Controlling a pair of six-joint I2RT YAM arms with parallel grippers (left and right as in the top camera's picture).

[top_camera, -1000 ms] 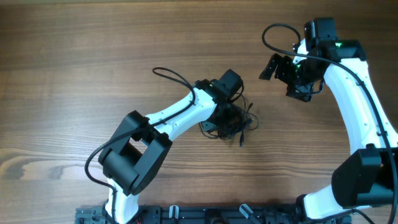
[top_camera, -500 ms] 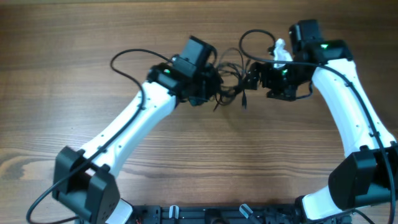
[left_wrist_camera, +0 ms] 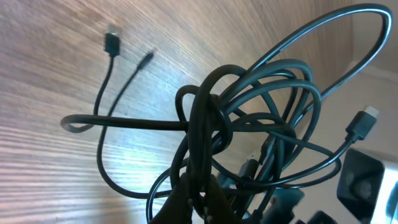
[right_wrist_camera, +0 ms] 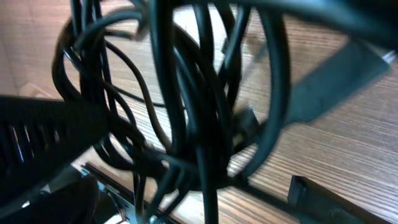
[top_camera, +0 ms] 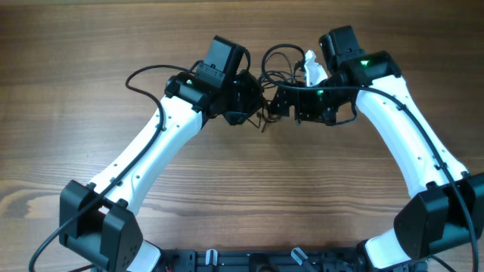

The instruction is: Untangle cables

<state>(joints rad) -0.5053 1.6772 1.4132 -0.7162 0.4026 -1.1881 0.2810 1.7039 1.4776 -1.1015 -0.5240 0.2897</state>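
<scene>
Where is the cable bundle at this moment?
The cable bundle is at upper centre of the overhead view, pinched by the left gripper on one side, with the open right gripper close on the other.

Centre jammed, edges free
The cable tangle (left_wrist_camera: pixel 205 118) fills the gap between the left gripper (left_wrist_camera: pixel 198 198) and the right gripper (top_camera: pixel 283 102), just above table centre, so nothing passes there. The left arm (top_camera: pixel 151 151) slants to 7 o'clock and the right arm (top_camera: pixel 408 136) to 5, fencing a bare wedge at 6. The wooden table (top_camera: pixel 76 45) lies open at 9, 12 and 3 o'clock.
</scene>
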